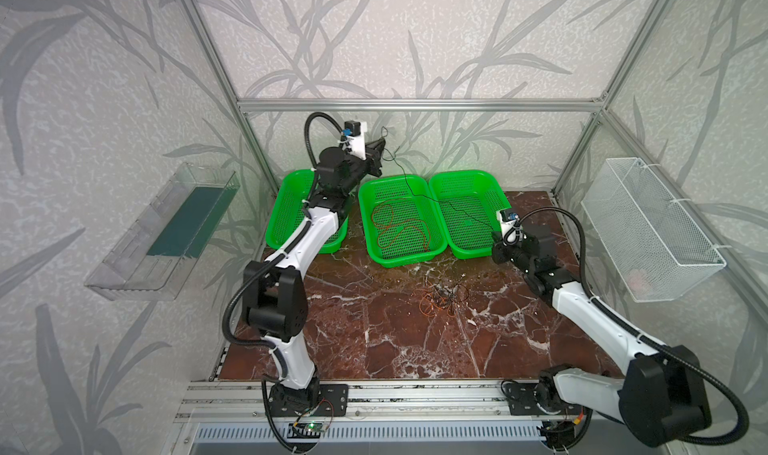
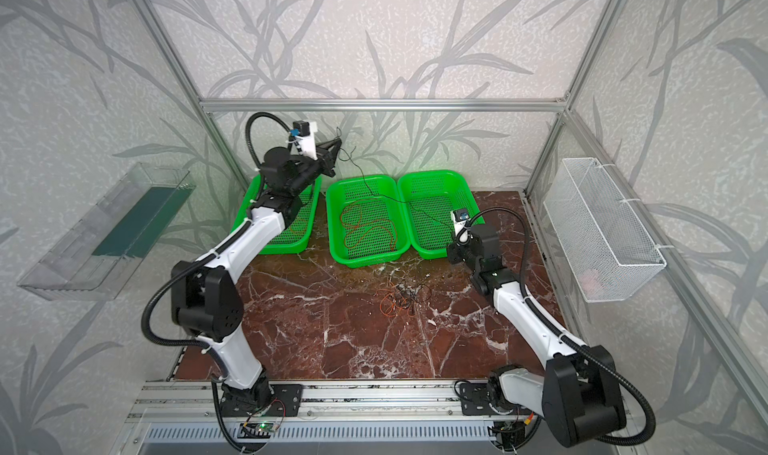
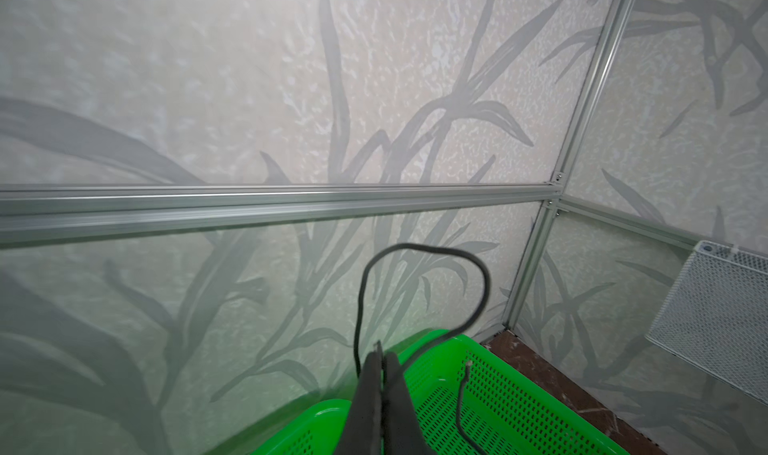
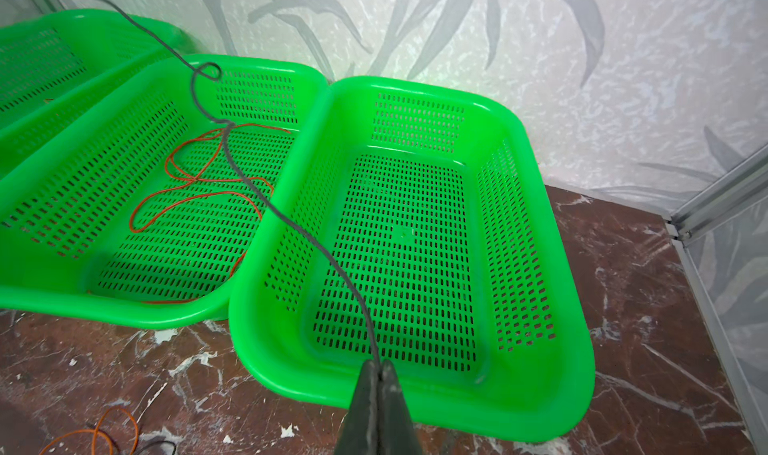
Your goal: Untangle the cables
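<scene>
- brown marble table [image 1: 374, 336], green baskets [image 1: 415, 260] under the fingers.
- left fingers [image 3: 370, 394] pressed together, pinching a black cable [image 3: 415, 245].
- right fingers [image 4: 365, 399] pinch the same cable; tangled cables [image 1: 442, 297] near them.

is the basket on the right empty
Empty. The right basket has a bare floor; the black wire only passes over it, pinched in the right claw.

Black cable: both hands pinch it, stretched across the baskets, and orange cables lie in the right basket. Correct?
No: orange cables lie in the middle basket, as the right wrist view shows. The left hand and right hand do pinch the black cable.
</scene>
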`<state>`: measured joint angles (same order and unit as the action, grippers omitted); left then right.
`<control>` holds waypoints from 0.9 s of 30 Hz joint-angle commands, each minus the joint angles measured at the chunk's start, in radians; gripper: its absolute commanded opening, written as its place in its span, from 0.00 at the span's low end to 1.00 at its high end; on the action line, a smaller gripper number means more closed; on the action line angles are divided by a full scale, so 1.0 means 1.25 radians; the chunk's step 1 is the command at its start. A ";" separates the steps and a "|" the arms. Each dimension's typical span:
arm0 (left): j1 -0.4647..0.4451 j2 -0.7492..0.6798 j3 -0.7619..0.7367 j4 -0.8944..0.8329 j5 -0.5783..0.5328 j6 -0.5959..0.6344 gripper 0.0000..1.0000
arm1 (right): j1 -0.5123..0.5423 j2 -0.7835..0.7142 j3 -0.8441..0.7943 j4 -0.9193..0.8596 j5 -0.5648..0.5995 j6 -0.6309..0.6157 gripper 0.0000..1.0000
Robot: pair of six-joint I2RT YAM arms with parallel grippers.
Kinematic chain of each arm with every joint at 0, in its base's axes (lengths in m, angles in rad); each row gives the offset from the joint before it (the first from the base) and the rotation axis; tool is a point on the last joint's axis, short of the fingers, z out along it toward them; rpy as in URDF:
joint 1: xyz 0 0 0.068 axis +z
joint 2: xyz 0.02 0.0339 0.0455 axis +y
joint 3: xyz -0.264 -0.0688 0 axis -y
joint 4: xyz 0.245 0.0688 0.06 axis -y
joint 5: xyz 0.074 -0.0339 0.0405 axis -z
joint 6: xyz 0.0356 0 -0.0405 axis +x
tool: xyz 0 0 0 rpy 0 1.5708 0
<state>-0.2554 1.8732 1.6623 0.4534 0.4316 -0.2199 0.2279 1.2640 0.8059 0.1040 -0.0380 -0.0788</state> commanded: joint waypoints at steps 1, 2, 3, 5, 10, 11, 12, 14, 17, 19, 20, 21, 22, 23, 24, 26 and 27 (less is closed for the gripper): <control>-0.044 0.111 0.134 -0.003 0.006 -0.015 0.00 | -0.012 0.075 0.067 -0.057 0.048 -0.012 0.00; -0.055 0.154 0.183 -0.017 0.007 -0.013 0.00 | -0.014 0.099 0.082 -0.059 0.055 -0.015 0.00; -0.067 0.189 0.221 -0.029 0.006 -0.012 0.00 | -0.017 0.120 0.094 -0.058 0.061 -0.016 0.00; -0.092 0.270 0.307 -0.039 0.000 -0.021 0.00 | -0.020 0.162 0.112 -0.049 0.085 -0.016 0.00; -0.141 0.447 0.504 -0.082 -0.013 -0.041 0.00 | -0.024 0.233 0.141 -0.040 0.149 -0.025 0.00; -0.151 0.476 0.534 -0.086 -0.016 -0.041 0.00 | -0.024 0.242 0.144 -0.038 0.156 -0.029 0.00; -0.160 0.495 0.551 -0.087 -0.022 -0.042 0.00 | -0.024 0.248 0.146 -0.035 0.161 -0.032 0.00; -0.178 0.529 0.576 -0.099 -0.033 -0.033 0.00 | -0.024 0.260 0.153 -0.036 0.181 -0.035 0.00; -0.205 0.570 0.596 -0.112 -0.057 -0.016 0.00 | -0.024 0.279 0.165 -0.038 0.198 -0.039 0.00; -0.217 0.596 0.607 -0.116 -0.074 -0.016 0.00 | -0.024 0.291 0.172 -0.040 0.208 -0.040 0.00; -0.221 0.608 0.613 -0.117 -0.083 -0.016 0.00 | -0.024 0.295 0.178 -0.046 0.213 -0.038 0.00; -0.226 0.616 0.616 -0.118 -0.092 -0.013 0.00 | -0.024 0.299 0.181 -0.051 0.214 -0.039 0.00; -0.229 0.624 0.620 -0.123 -0.103 -0.010 0.00 | -0.024 0.300 0.184 -0.055 0.220 -0.037 0.02; -0.232 0.631 0.624 -0.134 -0.113 -0.002 0.00 | -0.024 0.299 0.183 -0.055 0.225 -0.034 0.06; -0.235 0.635 0.626 -0.146 -0.124 0.004 0.00 | -0.024 0.299 0.182 -0.053 0.228 -0.032 0.11; -0.240 0.638 0.626 -0.165 -0.146 0.020 0.00 | -0.024 0.300 0.184 -0.054 0.227 -0.032 0.28; -0.241 0.641 0.626 -0.173 -0.155 0.023 0.00 | -0.025 0.301 0.185 -0.059 0.230 -0.032 0.37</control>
<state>-0.5594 2.6728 2.4050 0.2646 0.3004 -0.2165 0.2016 1.6348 1.0142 0.0498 0.2203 -0.1230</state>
